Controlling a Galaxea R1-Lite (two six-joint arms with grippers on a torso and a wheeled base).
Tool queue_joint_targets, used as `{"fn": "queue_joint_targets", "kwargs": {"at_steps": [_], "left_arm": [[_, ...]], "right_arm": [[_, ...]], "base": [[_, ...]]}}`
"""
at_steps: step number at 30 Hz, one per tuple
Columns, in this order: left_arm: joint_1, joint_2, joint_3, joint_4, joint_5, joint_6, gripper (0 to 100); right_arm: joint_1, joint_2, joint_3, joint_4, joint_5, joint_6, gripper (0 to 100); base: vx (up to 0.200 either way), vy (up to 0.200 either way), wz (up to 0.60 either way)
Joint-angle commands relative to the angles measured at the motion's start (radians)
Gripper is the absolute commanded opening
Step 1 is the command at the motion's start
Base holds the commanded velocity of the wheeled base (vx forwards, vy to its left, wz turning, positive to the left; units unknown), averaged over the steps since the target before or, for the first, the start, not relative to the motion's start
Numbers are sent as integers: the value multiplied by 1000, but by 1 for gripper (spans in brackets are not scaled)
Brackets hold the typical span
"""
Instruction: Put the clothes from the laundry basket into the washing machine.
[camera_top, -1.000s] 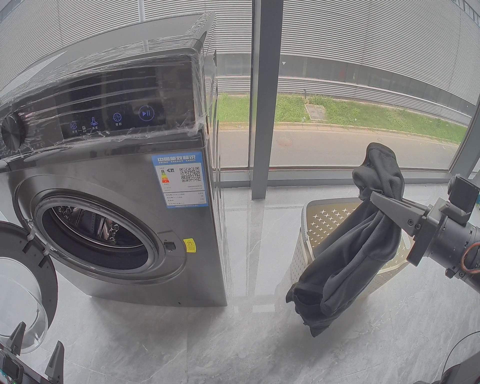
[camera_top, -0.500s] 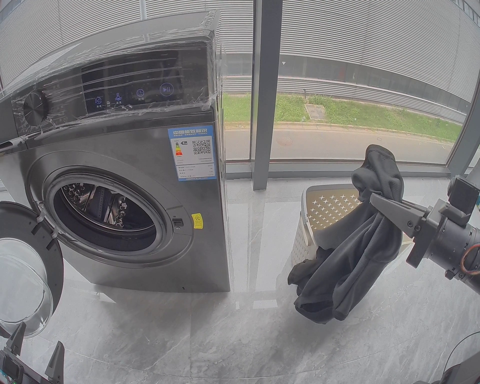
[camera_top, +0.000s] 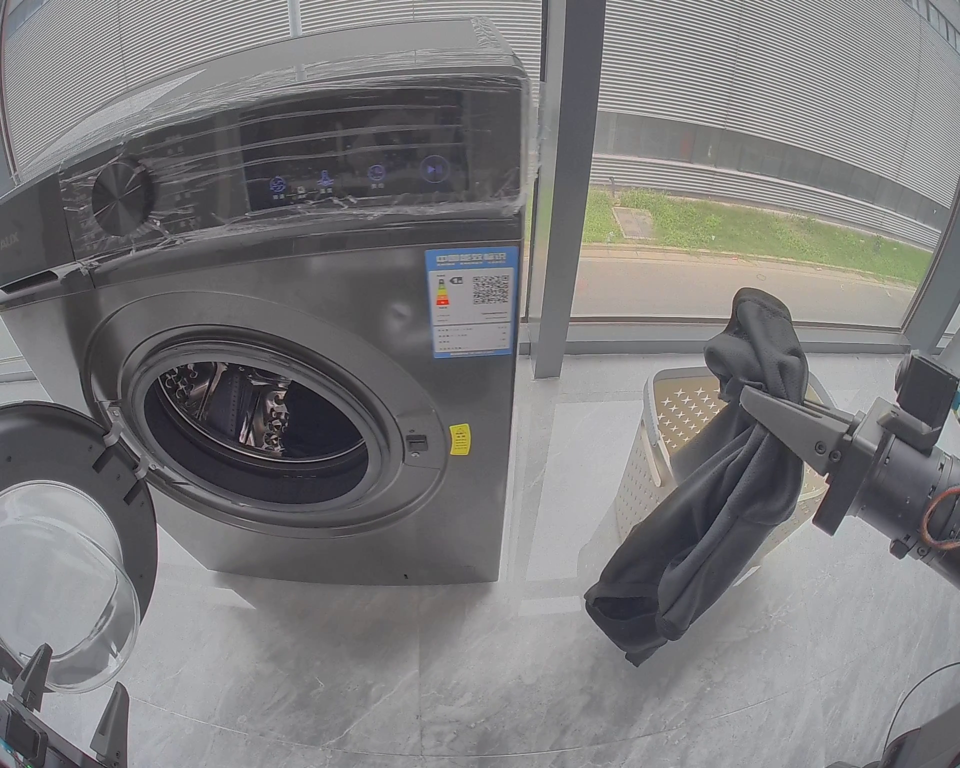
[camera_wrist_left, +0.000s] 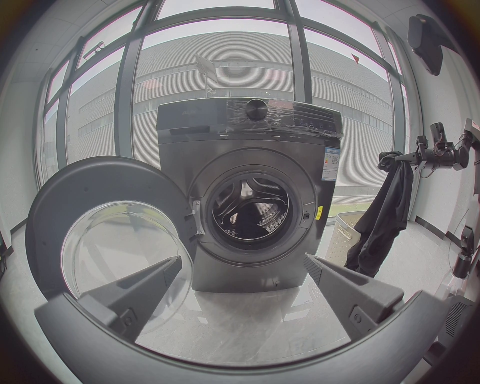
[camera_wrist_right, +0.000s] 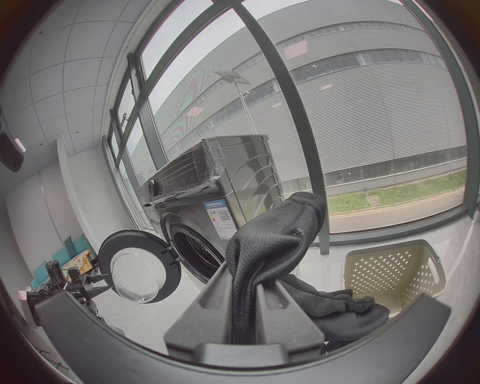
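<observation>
Right gripper (camera_top: 752, 394): clamped on the dark garment (camera_top: 715, 510) (fabric pinched between both fingers), which is suspended above the floor in front of the laundry basket (camera_top: 660, 430) | Left gripper (camera_top: 80, 672): fingers spread wide, nothing held, positioned low beside the open door (camera_top: 60, 470) | Washing machine (camera_top: 300, 280): drum exposed.

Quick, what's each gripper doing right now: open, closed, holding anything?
Left gripper: open, holding nothing.
Right gripper: shut on the dark garment.
</observation>
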Motion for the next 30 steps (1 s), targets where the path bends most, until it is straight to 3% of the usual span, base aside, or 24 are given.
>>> {"fn": "queue_joint_targets", "kwargs": {"at_steps": [1,8,17,26,30], "left_arm": [[0,-14,18,0,0,2,100],[0,-14,18,0,-1,0,100],[0,-14,18,0,-1,2,100],[0,-14,18,0,-1,0,100],[0,-14,18,0,-1,-1,100]], "right_arm": [[0,1,0,0,0,0,0],[0,0,0,0,0,-2,0],[-1,0,0,0,0,-2,0],[-1,-19,2,3,0,0,0],[-1,-19,6,3,0,0,0]], "base": [[0,200,0],[0,29,0],[-200,0,0],[0,0,0],[0,200,0]]}}
